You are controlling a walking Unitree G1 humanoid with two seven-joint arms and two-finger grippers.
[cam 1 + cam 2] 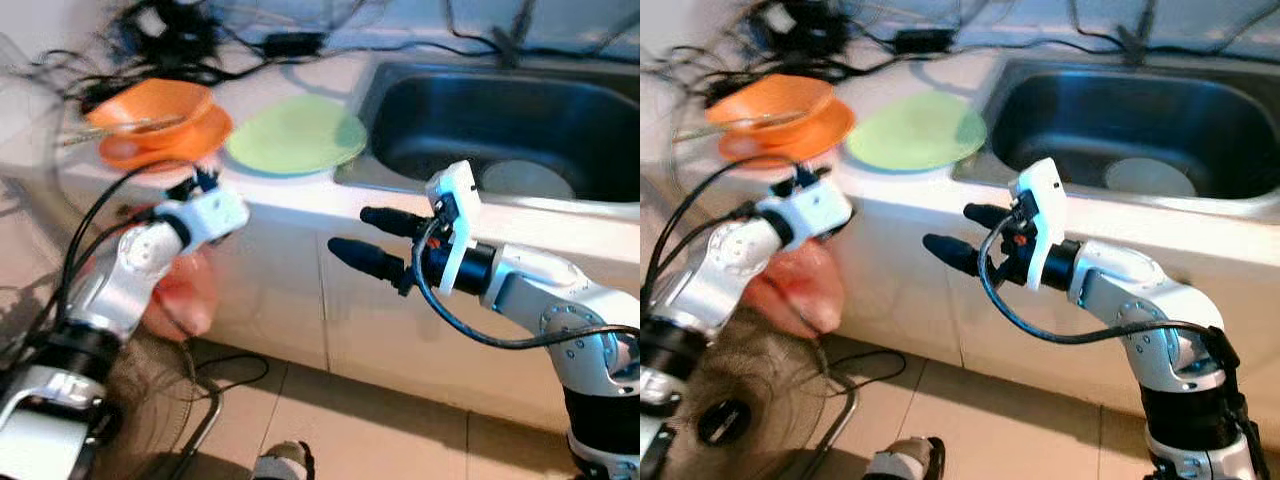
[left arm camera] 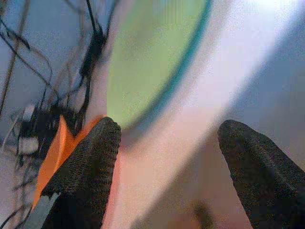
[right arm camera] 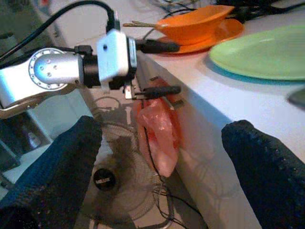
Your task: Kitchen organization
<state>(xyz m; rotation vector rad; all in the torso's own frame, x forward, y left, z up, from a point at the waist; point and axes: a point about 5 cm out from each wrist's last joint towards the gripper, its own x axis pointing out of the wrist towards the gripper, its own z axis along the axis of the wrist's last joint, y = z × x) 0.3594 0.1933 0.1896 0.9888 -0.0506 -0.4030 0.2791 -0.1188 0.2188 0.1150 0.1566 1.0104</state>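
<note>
At the desk [image 1: 300, 205] edge, your left tool [image 3: 159, 68] blurs, fingers apart, empty, by the orange bowl [image 1: 150, 108]; green plate [image 1: 297, 134] beside; right tool [image 1: 365, 238] open, empty.

orange plastic bowl [image 1: 150, 108] on orange plate [image 1: 205, 130], upper left | pale green round plate [image 1: 297, 135] with teal rim | dark steel sink [image 1: 510, 120], upper right | pink plastic bag [image 3: 159, 129]

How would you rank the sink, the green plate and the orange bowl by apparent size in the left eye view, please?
Largest to smallest:
1. sink
2. green plate
3. orange bowl; it is blurred and looks only slightly smaller than the plate, so that order is less sure.
</note>
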